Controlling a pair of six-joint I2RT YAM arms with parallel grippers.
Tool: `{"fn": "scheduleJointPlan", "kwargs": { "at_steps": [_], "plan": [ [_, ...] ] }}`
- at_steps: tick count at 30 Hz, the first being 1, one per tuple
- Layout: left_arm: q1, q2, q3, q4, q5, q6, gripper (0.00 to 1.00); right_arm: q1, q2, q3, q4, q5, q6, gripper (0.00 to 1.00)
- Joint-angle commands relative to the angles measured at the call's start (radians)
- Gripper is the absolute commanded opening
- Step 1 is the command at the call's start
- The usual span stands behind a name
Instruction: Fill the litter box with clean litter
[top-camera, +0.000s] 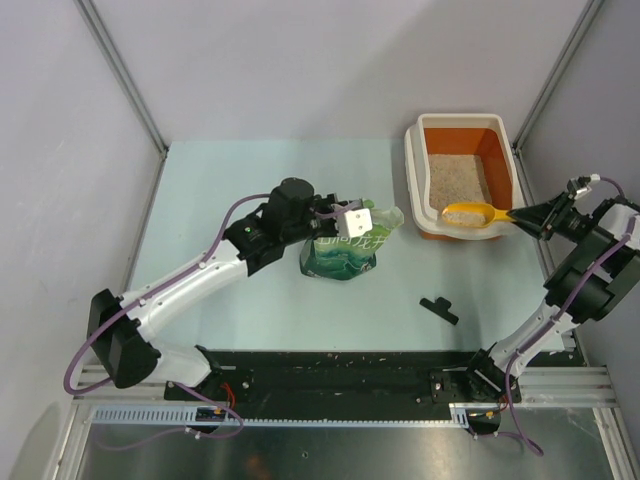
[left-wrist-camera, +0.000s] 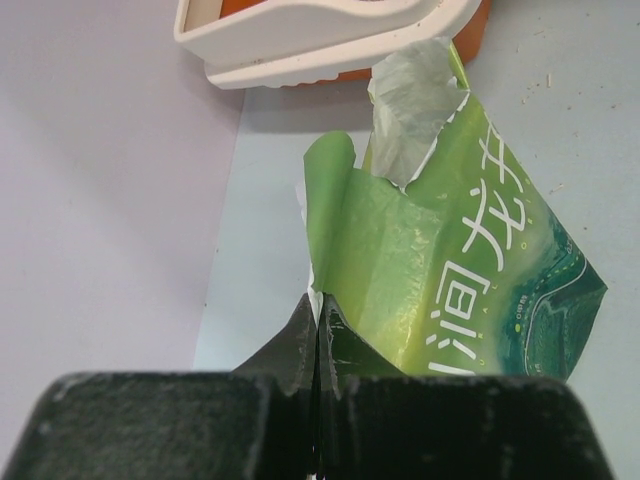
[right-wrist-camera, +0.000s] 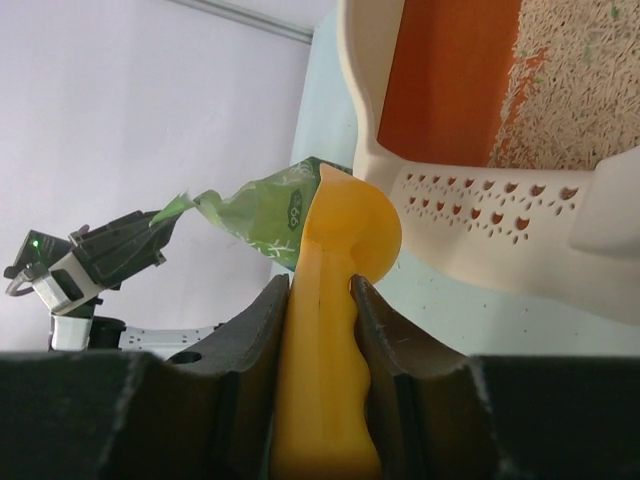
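The litter box (top-camera: 417, 178), orange with a wide white rim, stands at the back right with pale clean litter (top-camera: 452, 176) spread over its floor. My right gripper (top-camera: 518, 217) is shut on the handle of a yellow scoop (top-camera: 472, 212), whose bowl hovers over the box's near rim. In the right wrist view the fingers (right-wrist-camera: 262, 320) clamp the scoop (right-wrist-camera: 330, 290) beside the box (right-wrist-camera: 440, 80) and its litter (right-wrist-camera: 570, 80). My left gripper (top-camera: 372, 220) is shut on the torn top edge of a green pouch bag (top-camera: 340, 258) standing mid-table. The left wrist view shows that pinch (left-wrist-camera: 318, 302) on the bag (left-wrist-camera: 450, 270).
A small black piece (top-camera: 440, 309) lies on the table in front of the litter box. Metal frame posts (top-camera: 120, 70) run along both side walls. A black rail (top-camera: 330, 370) crosses the near edge between the arm bases.
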Motion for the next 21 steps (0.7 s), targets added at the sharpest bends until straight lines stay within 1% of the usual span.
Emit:
{"fn": "scheduleJointPlan", "kwargs": {
  "at_steps": [1, 4, 11, 21],
  "plan": [
    [-0.015, -0.004, 0.044, -0.026, -0.033, 0.024, 0.00, -0.036, 0.027, 0.071, -0.199, -0.195, -0.043, 0.00],
    [-0.019, -0.005, 0.044, -0.034, -0.038, 0.025, 0.00, -0.036, 0.050, 0.095, -0.199, -0.195, -0.048, 0.00],
    [-0.026, -0.016, 0.032, -0.051, -0.044, 0.031, 0.00, -0.037, 0.114, 0.209, -0.197, -0.193, -0.069, 0.00],
    [-0.033, -0.005, 0.030, -0.072, -0.053, 0.032, 0.00, -0.028, 0.197, 0.250, -0.197, -0.187, -0.122, 0.00]
  ]
}}
